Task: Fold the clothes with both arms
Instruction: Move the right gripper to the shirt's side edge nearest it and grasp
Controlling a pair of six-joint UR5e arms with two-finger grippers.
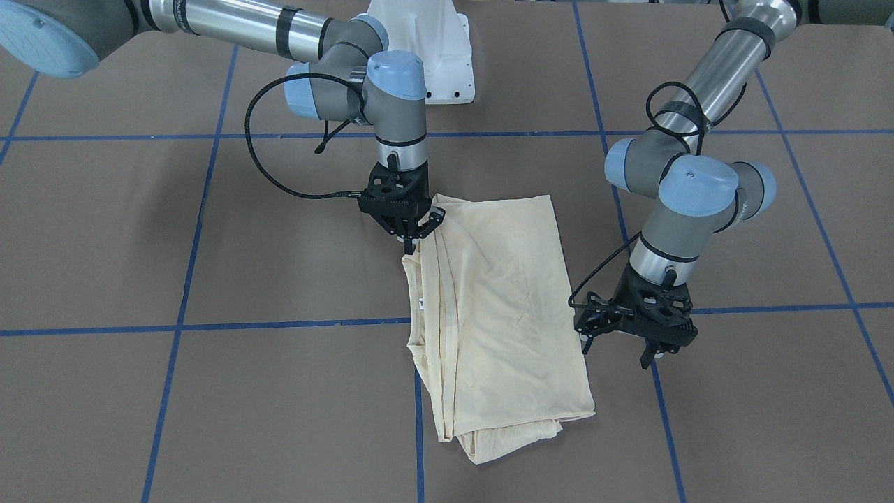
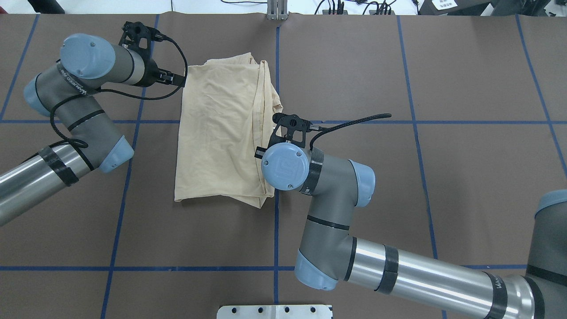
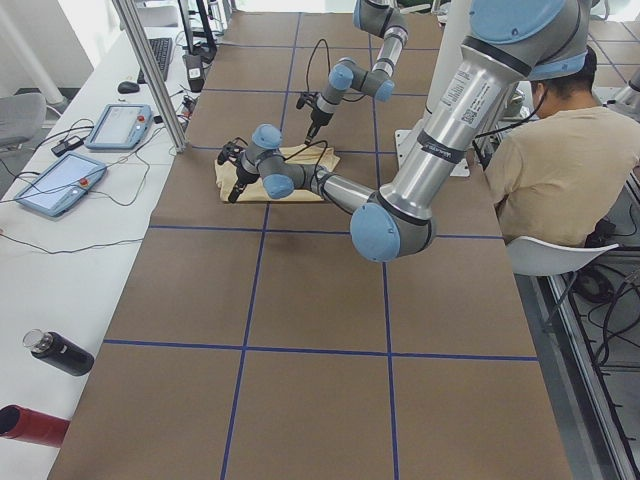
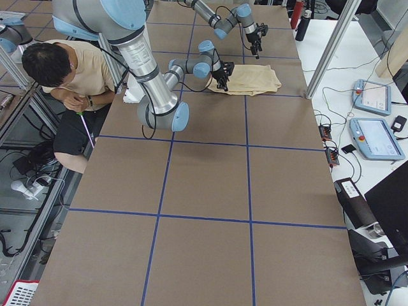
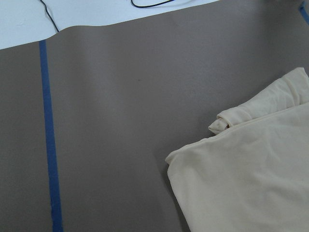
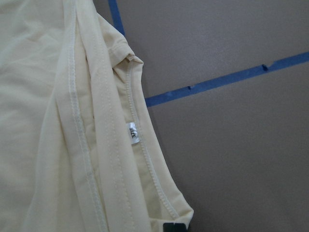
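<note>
Front view, T-shirt (image 1: 503, 307): folded into a long pale strip, plain side up, lying mid-table (image 1: 279, 244).
Front view, right gripper (image 1: 422, 229): at the shirt's 11 o'clock corner, jaws closed, pinching the cloth edge.
Front view, left gripper (image 1: 618, 349): at the shirt's 4 o'clock, just beside its edge, jaws wide, empty.
Overhead view, T-shirt (image 2: 217, 133): between both arms, left gripper (image 2: 176, 79) at its 10 o'clock corner.
Left wrist view, T-shirt (image 5: 251, 183): folded corner at 4 o'clock, blue tape (image 5: 48, 145) at 9 o'clock.
Right wrist view, neck label (image 6: 132, 133): white, on the ribbed neck near centre.
Side views, T-shirt (image 4: 252, 80): small, far up the table.
</note>
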